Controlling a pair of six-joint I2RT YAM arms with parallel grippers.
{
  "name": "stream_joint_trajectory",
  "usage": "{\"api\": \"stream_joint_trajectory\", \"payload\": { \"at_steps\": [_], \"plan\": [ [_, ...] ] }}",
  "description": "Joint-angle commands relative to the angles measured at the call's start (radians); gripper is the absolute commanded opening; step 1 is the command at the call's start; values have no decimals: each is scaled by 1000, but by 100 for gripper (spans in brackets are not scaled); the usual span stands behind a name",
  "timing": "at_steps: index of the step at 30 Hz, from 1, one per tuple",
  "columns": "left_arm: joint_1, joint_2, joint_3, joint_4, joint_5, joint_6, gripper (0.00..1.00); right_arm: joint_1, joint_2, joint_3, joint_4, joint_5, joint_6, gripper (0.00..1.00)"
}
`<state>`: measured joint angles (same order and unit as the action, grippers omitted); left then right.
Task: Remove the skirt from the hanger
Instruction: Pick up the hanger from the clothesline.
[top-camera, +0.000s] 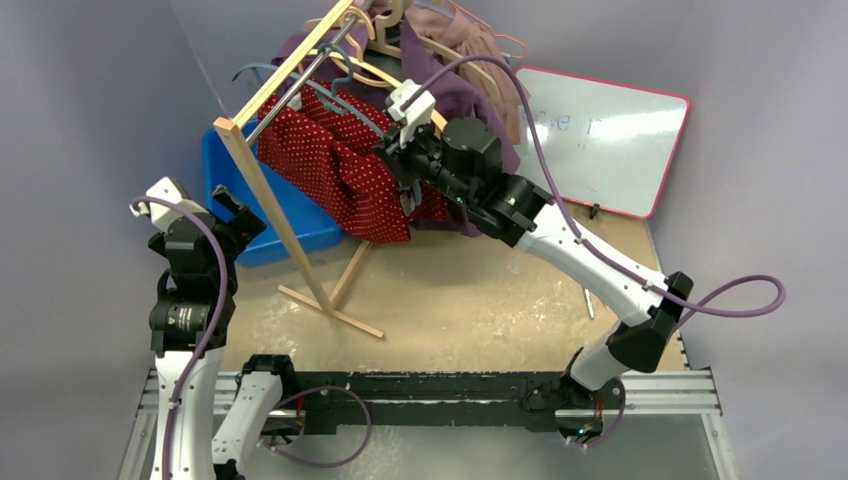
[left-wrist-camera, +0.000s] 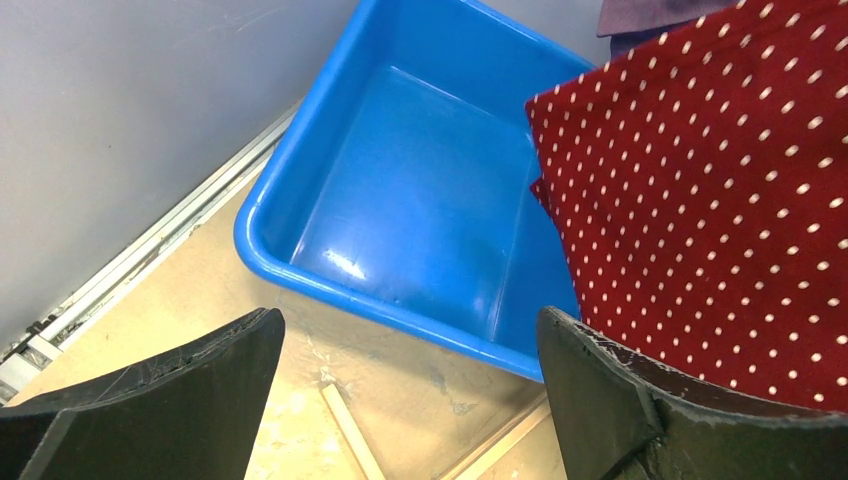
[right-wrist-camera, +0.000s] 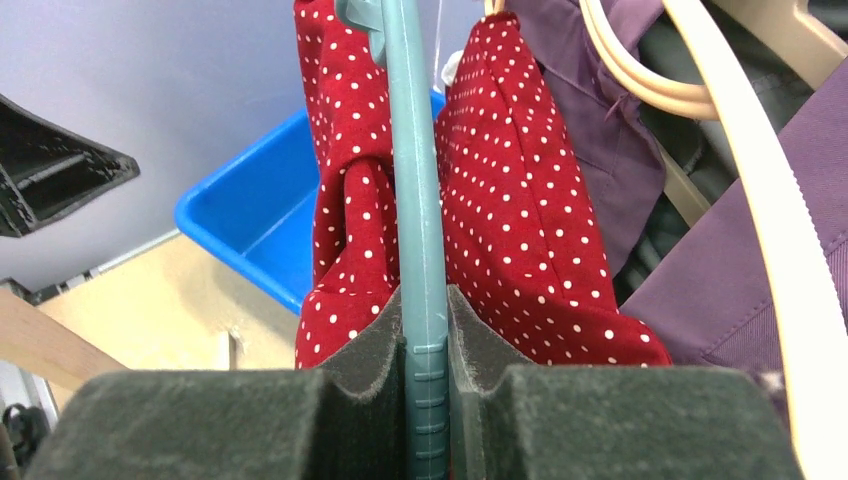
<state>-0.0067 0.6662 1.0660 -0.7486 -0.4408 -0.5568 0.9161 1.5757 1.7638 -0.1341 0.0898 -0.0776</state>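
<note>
**A:** Where is the skirt?

**B:** The red dotted skirt (right-wrist-camera: 520, 200) hangs on the teal hanger (right-wrist-camera: 420, 250), up on the wooden rack (top-camera: 262, 200). Its folds drape on either side of the bar.

**A:** And the right fingers?

**B:** The right fingers (right-wrist-camera: 230, 425) are clamped on the hanger's bar, one pad on each side, with the fabric just behind them.

**A:** What about the left?

**B:** The left fingers (left-wrist-camera: 150, 400) are spread wide and hold nothing. They hang over the counter (top-camera: 450, 290) by the blue bin (left-wrist-camera: 310, 150).
</note>
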Motion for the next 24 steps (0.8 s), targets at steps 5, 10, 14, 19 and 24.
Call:
{"api": "stream_joint_trajectory", "payload": {
  "at_steps": [5, 10, 14, 19, 24],
  "plan": [
    [8, 75, 45, -42, -31, 12, 98, 1, -81, -159, 541, -34, 120, 0],
    [8, 93, 46, -53, -48, 10, 94, 0, -109, -294, 751, -78, 209, 0],
    [8, 88, 42, -40, -28, 10, 94, 0, -134, -379, 884, -108, 265, 0],
    [8, 108, 34, -24, 41, -13, 100, 0, -174, -465, 974, -98, 299, 0],
    [8, 179, 45, 8, 148, -44, 100, 0, -202, -492, 902, -104, 322, 0]
  ]
}}
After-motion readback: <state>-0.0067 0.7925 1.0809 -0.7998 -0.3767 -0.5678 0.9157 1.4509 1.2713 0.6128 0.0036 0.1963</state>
